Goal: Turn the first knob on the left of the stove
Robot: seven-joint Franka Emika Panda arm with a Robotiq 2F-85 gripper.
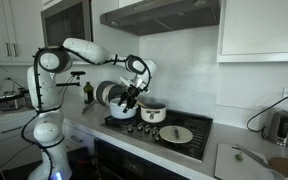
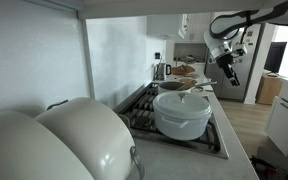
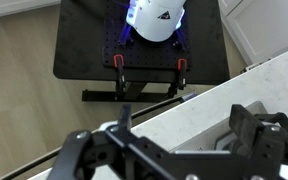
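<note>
White cabinets and a steel range hood (image 1: 169, 12) frame a home kitchen where my Franka arm (image 1: 84, 50) reaches over the stove (image 1: 194, 125), a black gas cooktop set in a pale countertop (image 1: 234, 160). My gripper (image 1: 131, 99) hangs above the stove's left end, apart from the row of small dark knobs along the front edge. The first knob (image 1: 123, 125), the left end one, sits below and just in front of it, too small here to read its setting. A white pot (image 1: 152, 111) stands just behind the row, and a pot lid (image 1: 176, 134) lies beside it, nearer the front edge. In the wrist view the fingers (image 3: 79, 150) are spread wide, with nothing between them and touching nothing; that camera shows floor, counter edge and the cooktop's corner, with a knob partly behind the right finger. To do this step well, I judge I should come straight down over the end knob, centre it between the pads, keep clear of its neighbour and the pot, close gently, then rotate about the knob's own axis without dragging sideways
</note>
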